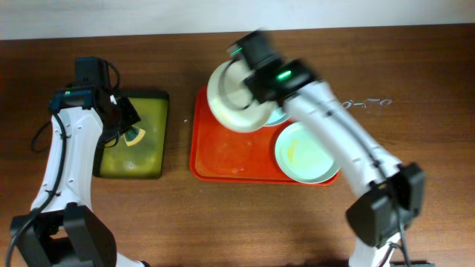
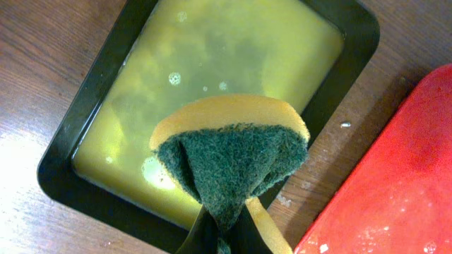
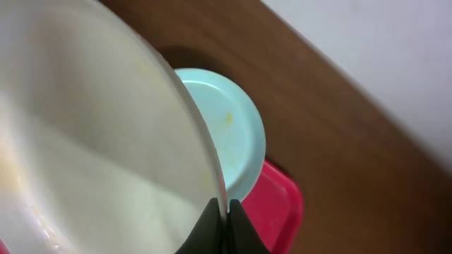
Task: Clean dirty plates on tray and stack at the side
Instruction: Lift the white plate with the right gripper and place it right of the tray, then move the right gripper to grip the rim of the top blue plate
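Observation:
My right gripper (image 1: 256, 83) is shut on the rim of the white plate (image 1: 236, 98) and holds it tilted above the back of the red tray (image 1: 223, 159). In the right wrist view the jaws (image 3: 224, 215) pinch the white plate (image 3: 92, 148), with a pale blue-green plate (image 3: 229, 134) and the tray corner (image 3: 279, 212) beyond. One blue-green plate (image 1: 304, 152) with a yellow smear lies on the tray's right side; another (image 1: 278, 117) is mostly hidden under my arm. My left gripper (image 1: 126, 122) is shut on a yellow-and-green sponge (image 2: 229, 152) above the black tray.
A small black tray (image 1: 133, 133) of yellow-green liquid stands left of the red tray; in the left wrist view it (image 2: 85, 120) lies under the sponge, with the red tray's edge (image 2: 381, 183) at the right. Cables run by the left arm. Bare wooden table lies around.

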